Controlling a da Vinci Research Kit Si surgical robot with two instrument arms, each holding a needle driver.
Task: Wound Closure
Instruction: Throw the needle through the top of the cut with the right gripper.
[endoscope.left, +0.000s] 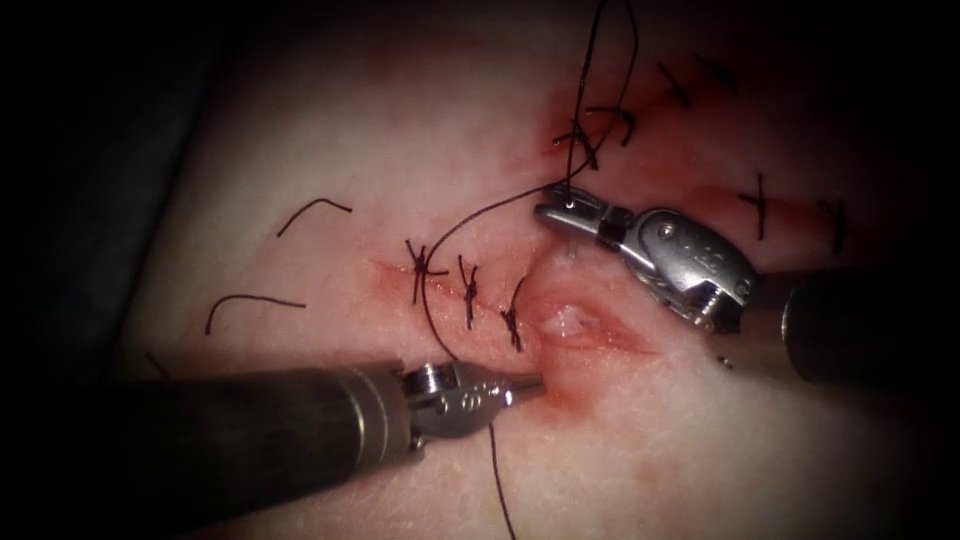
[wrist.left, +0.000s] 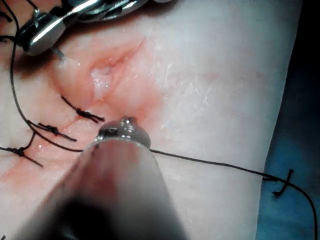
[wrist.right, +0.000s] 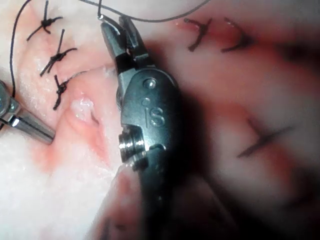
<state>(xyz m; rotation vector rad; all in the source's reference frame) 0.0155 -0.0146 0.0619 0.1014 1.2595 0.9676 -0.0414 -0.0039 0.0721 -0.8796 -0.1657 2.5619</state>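
Pork-belly tissue (endoscope.left: 330, 140) carries a partly stitched cut; its open pink gap (endoscope.left: 575, 325) lies between both tools. Right tool (endoscope.left: 560, 212), far of the gap, is clamped on a thin metal needle (wrist.left: 58, 52) beside dark thread (endoscope.left: 480, 215). Left tool (endoscope.left: 525, 385), closed, empty, touches the near edge.

Left arm's tool (endoscope.left: 520, 388): shaft enters from eight o'clock, jaws pressed together, tip pointing toward three o'clock. Right arm's tool (endoscope.left: 560, 212): shaft enters from three o'clock, wrist bent, jaws closed together and pointing toward ten o'clock, well apart from the left tool.
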